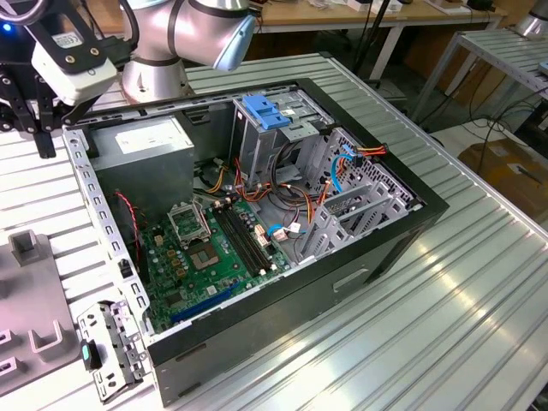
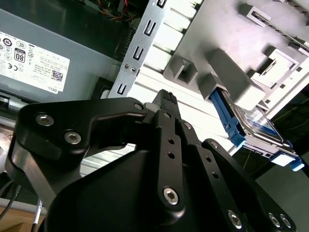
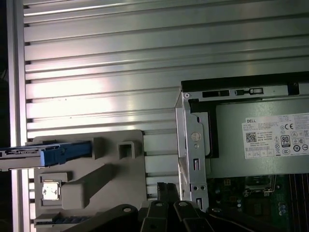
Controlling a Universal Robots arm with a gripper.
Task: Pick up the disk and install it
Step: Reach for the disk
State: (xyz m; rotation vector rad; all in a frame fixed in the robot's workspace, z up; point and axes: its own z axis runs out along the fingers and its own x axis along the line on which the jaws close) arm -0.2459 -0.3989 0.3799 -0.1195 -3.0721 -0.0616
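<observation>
Bright, even light from overhead throws broad white glare over the ribbed table (image 1: 445, 282) on the far side of the computer case (image 1: 282, 291) from the gripper (image 1: 26, 120) in the exterior view, while the case's inside lies in soft shadow and the grey fixture (image 1: 26, 334) below the gripper takes a pinkish cast. In the first wrist view pale sheen bands the slats beyond the gripper. In the second wrist view the gripper's black body sits dark and slightly soft, and the disk (image 2: 260, 121) past it catches a bluish gleam.
</observation>
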